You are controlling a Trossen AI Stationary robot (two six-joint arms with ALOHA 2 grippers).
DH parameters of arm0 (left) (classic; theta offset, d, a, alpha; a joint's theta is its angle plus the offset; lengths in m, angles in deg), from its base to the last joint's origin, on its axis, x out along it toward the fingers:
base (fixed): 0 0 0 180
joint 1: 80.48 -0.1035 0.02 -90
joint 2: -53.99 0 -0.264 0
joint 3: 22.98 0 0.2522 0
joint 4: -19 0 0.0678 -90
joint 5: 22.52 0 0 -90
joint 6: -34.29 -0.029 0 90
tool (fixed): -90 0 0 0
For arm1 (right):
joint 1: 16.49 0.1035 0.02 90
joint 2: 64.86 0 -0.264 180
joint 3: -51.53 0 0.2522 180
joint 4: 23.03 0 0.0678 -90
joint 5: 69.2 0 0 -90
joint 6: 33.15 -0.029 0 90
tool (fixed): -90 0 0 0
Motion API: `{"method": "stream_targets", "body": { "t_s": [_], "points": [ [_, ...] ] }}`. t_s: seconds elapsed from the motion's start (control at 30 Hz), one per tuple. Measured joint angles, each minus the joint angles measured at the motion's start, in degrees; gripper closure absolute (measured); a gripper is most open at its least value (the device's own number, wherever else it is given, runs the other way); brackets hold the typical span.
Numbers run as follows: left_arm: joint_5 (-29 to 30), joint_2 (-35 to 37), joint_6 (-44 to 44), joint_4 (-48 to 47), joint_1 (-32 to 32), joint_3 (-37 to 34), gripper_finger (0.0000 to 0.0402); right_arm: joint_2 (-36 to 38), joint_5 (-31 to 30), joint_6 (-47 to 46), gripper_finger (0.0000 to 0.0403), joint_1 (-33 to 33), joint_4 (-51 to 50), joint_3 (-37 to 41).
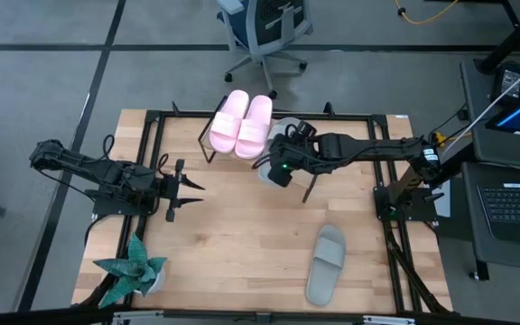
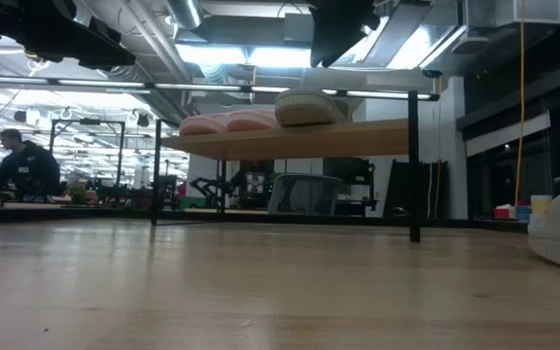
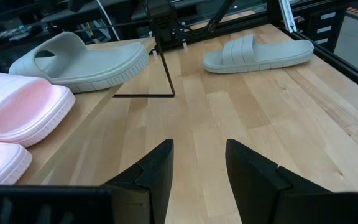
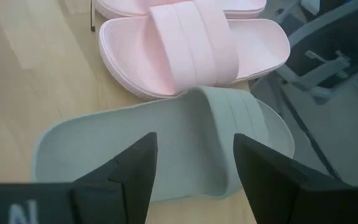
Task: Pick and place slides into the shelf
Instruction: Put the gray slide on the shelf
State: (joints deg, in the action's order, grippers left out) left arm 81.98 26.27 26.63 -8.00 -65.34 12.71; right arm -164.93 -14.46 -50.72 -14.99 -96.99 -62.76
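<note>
The pale pink pair (image 1: 242, 122) lies side by side on the slanted shelf (image 2: 358, 139), soles on the board. One grey-green slide (image 4: 185, 143) lies on the board beside them, also seen on the shelf in the low view (image 2: 309, 107). My right gripper (image 4: 191, 174) hangs open just above this slide, one finger over its footbed and the other over its strap, mostly hiding it in the high view (image 1: 278, 162). The second grey-green slide (image 1: 325, 264) lies flat on the tabletop toward the near right. My left gripper (image 1: 183, 187) waits open over the table's left side.
A potted green plant (image 1: 134, 266) stands at the near left corner. Black frame rails (image 1: 156, 135) run along the table's edges. Bare tabletop (image 1: 242, 226) stretches between the two arms. An office chair (image 1: 264, 32) stands beyond the far edge.
</note>
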Motion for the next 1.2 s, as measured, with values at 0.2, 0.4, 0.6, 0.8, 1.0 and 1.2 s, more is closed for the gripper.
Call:
{"method": "stream_targets", "body": {
  "t_s": [0.2,0.4,0.6,0.8,1.0,1.2],
  "points": [
    [0.0,0.0,0.0,0.0,0.0,0.0,0.0263,0.0,0.0,-1.6,0.0190,0.0,0.3,0.0],
    [0.0,0.0,0.0,0.0,0.0,0.0,0.0263,0.0,0.4,-1.6,0.0190,0.1,0.9,0.0],
    [0.0,0.0,0.0,0.0,0.0,0.0,0.0263,0.0,3.9,-0.5,0.0190,1.0,0.9,0.0],
    [0.0,0.0,0.0,0.0,0.0,0.0,0.0263,0.0,5.0,1.5,0.0190,3.0,0.9,0.0],
    [0.0,0.0,0.0,0.0,0.0,0.0,0.0263,0.0,4.9,2.0,0.0190,3.7,1.1,0.0],
    [0.0,0.0,0.0,0.0,0.0,0.0,0.0263,0.1,5.3,1.2,0.0190,5.1,0.7,0.1]
  ]
}}
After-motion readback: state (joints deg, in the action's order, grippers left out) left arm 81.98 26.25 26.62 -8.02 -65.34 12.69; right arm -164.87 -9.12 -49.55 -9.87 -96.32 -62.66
